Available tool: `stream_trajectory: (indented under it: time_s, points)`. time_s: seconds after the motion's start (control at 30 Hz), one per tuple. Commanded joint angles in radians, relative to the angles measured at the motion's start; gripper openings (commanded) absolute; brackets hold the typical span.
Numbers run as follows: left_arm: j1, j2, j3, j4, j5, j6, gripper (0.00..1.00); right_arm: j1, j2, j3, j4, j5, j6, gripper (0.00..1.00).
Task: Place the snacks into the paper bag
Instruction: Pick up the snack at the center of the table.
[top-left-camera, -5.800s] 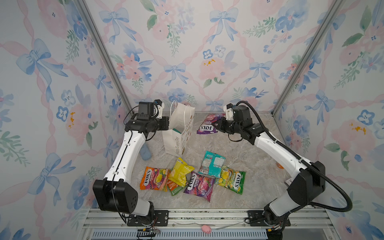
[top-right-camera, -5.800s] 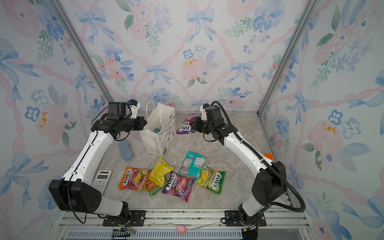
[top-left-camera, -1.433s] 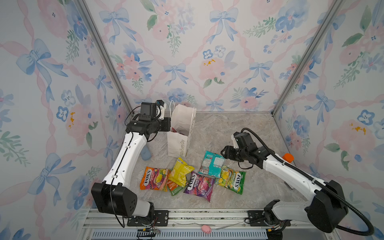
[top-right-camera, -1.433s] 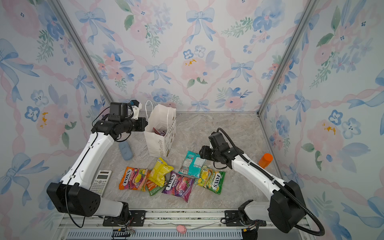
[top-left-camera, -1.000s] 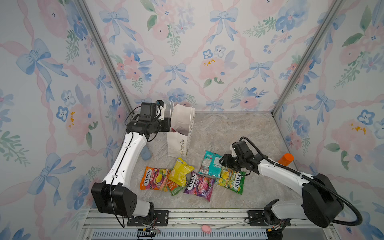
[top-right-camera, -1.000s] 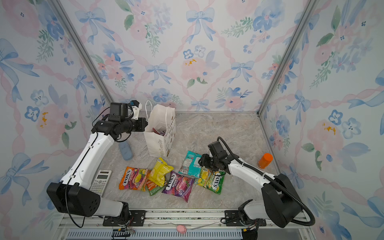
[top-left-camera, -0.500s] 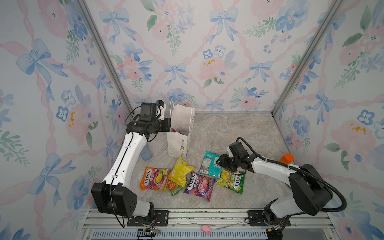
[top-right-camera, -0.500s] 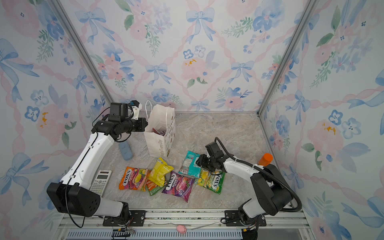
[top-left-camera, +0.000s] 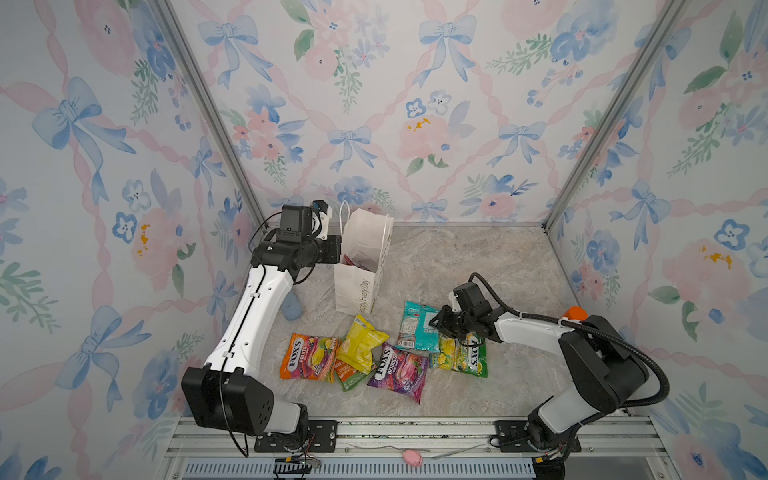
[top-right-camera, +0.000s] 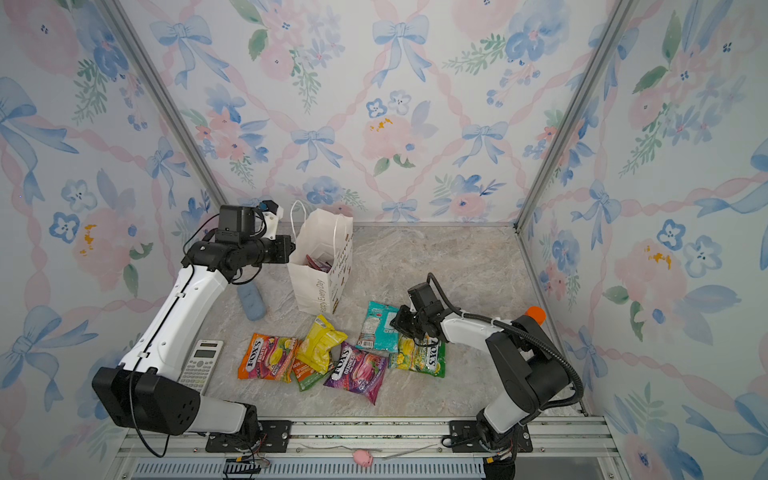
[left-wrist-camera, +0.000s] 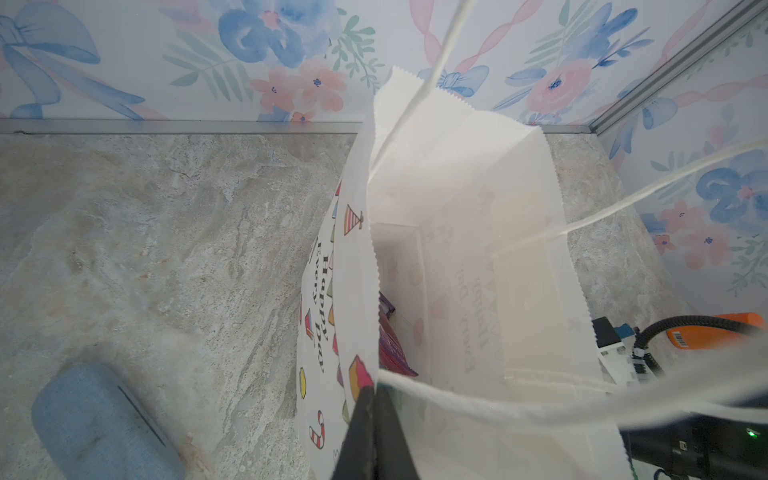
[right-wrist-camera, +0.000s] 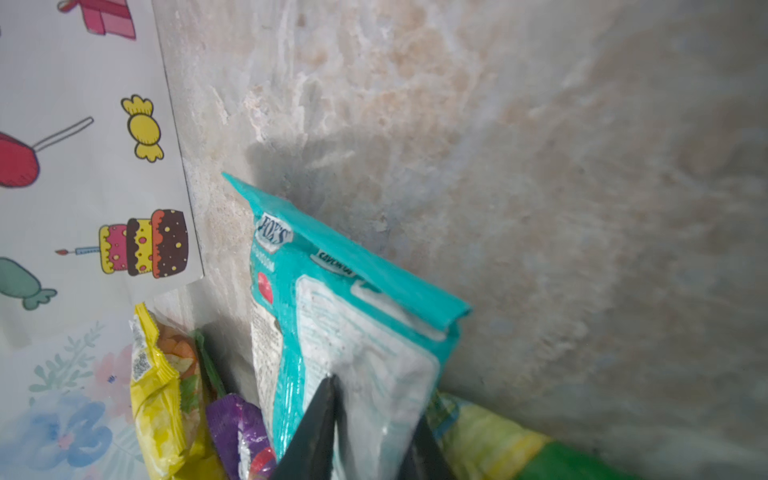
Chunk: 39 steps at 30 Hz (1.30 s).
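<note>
Fingers (right-wrist-camera: 316, 432) of the right gripper (right-wrist-camera: 374, 399) are closing on the teal packet (top-left-camera: 417, 328) lying near the paper bag (top-left-camera: 357, 286). The left gripper (left-wrist-camera: 371, 390) holds the bag's rim, keeping it open.

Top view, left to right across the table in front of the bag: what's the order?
In a top view: calculator → orange FOX'S packet → yellow packet → purple FOX'S packet → green-yellow FOX'S packet → orange-capped bottle. Left out, overlapping neighbours: teal packet, small green packet.
</note>
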Motion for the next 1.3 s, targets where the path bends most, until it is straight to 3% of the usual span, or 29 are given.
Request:
stream_trajectory:
  time_s: [0.0, 0.2, 0.53, 0.83, 1.27]
  points:
    - [-0.001, -0.034, -0.003, 0.029, 0.012, 0.002, 0.00, -0.013, -0.007, 0.041, 0.018, 0.007, -0.006, 0.10]
    - [-0.001, -0.037, -0.002, 0.027, 0.011, 0.004, 0.00, -0.021, -0.020, 0.105, -0.006, 0.001, -0.022, 0.00]
    - [0.000, -0.040, -0.002, 0.027, 0.015, 0.003, 0.00, -0.033, -0.122, 0.214, -0.080, 0.015, -0.041, 0.00]
    - [0.000, -0.042, -0.002, 0.027, 0.017, 0.004, 0.00, -0.035, -0.217, 0.348, -0.150, 0.106, -0.090, 0.00]
    - [-0.002, -0.045, -0.004, 0.028, 0.023, 0.003, 0.00, -0.033, -0.179, 0.629, -0.235, 0.199, -0.236, 0.00]
